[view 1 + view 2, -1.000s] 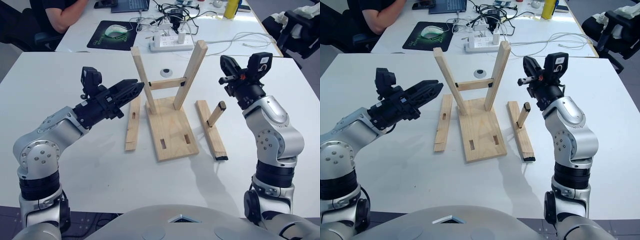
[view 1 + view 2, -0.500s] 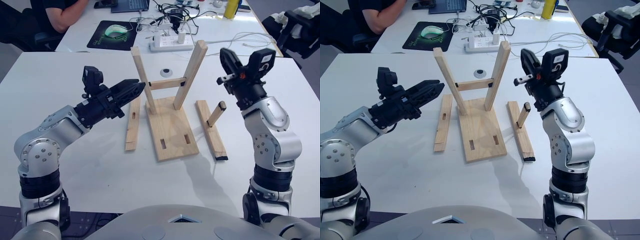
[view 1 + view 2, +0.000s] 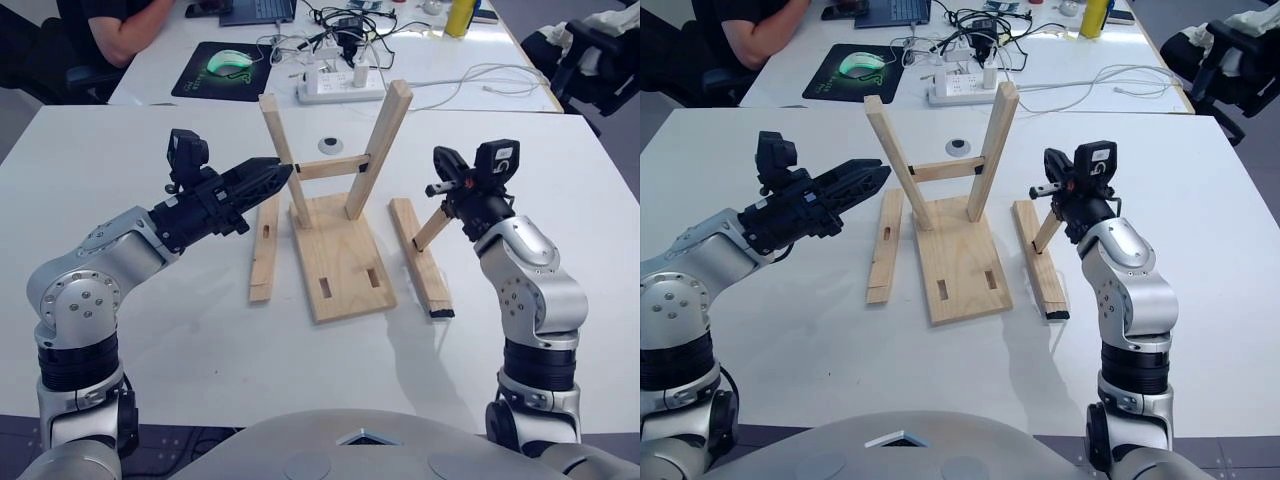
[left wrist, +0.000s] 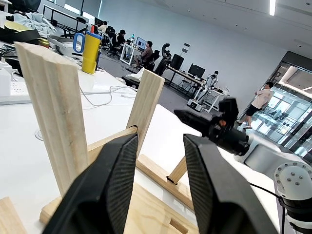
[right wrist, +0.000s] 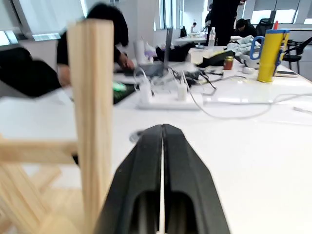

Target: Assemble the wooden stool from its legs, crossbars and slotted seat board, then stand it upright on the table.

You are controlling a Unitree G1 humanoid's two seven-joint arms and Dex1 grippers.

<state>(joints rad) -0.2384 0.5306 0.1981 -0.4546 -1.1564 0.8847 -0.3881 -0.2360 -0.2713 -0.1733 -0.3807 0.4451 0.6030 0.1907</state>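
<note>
The slotted seat board [image 3: 340, 262] lies flat mid-table. Two legs [image 3: 283, 160] [image 3: 378, 150] stand up in it, joined by a crossbar [image 3: 334, 167]. A loose leg [image 3: 265, 245] lies left of the board. Another leg [image 3: 420, 258] lies on its right, with a short crossbar [image 3: 433, 228] sticking up from it at a slant. My left gripper [image 3: 272, 176] hangs open just left of the left upright leg, nothing between its fingers [image 4: 117, 180]. My right gripper [image 3: 443, 165] is shut and empty, just above the short crossbar's top end.
A round grommet [image 3: 331, 146] sits in the tabletop behind the stool. On the far table are a power strip [image 3: 343, 88] with cables and a dark mouse pad [image 3: 225, 70]. Bare table stretches out in front of the board and to both sides.
My right arm has dropped, bringing its gripper down close to the short crossbar's top. The left gripper has barely moved.
</note>
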